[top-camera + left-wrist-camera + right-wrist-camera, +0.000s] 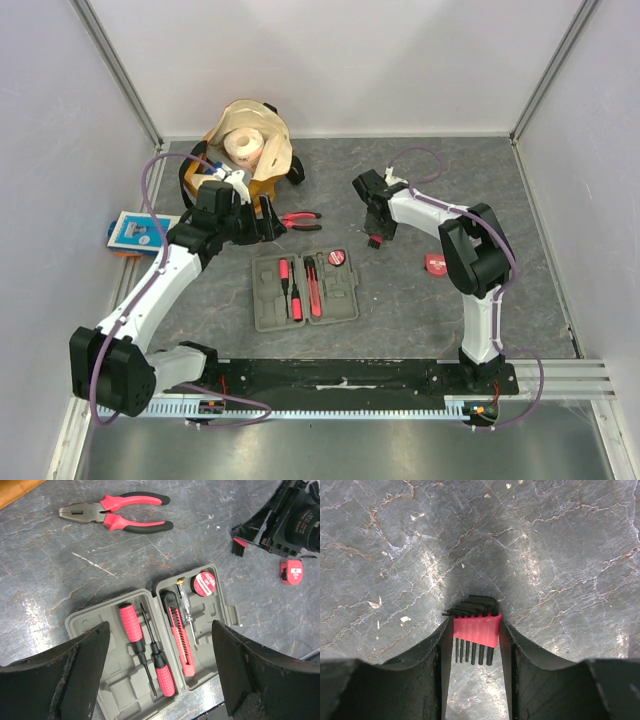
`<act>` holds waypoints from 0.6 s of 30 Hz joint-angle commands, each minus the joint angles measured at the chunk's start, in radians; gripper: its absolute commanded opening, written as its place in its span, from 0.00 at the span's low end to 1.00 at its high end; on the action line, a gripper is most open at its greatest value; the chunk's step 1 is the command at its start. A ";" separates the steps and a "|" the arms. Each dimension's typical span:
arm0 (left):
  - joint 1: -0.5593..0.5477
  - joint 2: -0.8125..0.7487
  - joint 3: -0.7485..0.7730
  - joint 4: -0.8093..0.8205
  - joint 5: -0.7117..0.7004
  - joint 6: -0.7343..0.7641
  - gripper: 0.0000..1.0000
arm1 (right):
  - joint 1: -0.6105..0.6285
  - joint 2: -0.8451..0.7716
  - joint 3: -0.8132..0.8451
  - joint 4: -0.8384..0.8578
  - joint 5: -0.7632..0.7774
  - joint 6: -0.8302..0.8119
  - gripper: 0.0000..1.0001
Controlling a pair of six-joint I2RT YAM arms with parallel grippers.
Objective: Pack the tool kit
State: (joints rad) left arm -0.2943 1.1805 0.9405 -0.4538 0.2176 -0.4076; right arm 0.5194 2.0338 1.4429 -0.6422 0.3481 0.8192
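Grey case (305, 290) lay open mid-table, screwdrivers (132, 630) in its slots and its far edge near the pliers (300, 219). My left pincer (268, 222) hung spread wide beside the pliers, holding nothing, the arm stretched forward from the left. My right pincer (476, 645) pointed down to the right of the case, elbow bent high. Its fingers pressed both sides of a red rack of hex keys (476, 629), with bare tabletop (545, 555) showing all round.

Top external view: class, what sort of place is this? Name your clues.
Probably a robot test cell, not a workshop: plain white walls box in a grey table, left arm and right arm are bolted to a black plate at its near edge, and a tool case lies open.
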 commanded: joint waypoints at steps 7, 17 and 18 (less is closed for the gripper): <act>0.004 0.045 0.047 0.078 0.236 0.044 0.84 | -0.002 -0.020 -0.067 0.012 -0.043 -0.005 0.40; 0.000 0.197 0.041 0.199 0.437 -0.057 0.79 | 0.001 -0.185 -0.072 0.096 -0.113 -0.075 0.40; -0.005 0.217 0.046 0.219 0.460 -0.071 0.79 | -0.001 -0.198 -0.067 0.095 -0.127 -0.075 0.40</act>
State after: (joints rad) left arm -0.2932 1.3396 0.9512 -0.3462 0.5396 -0.4145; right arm 0.5198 1.9430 1.3655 -0.5915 0.2802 0.7685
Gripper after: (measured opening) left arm 0.794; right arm 0.437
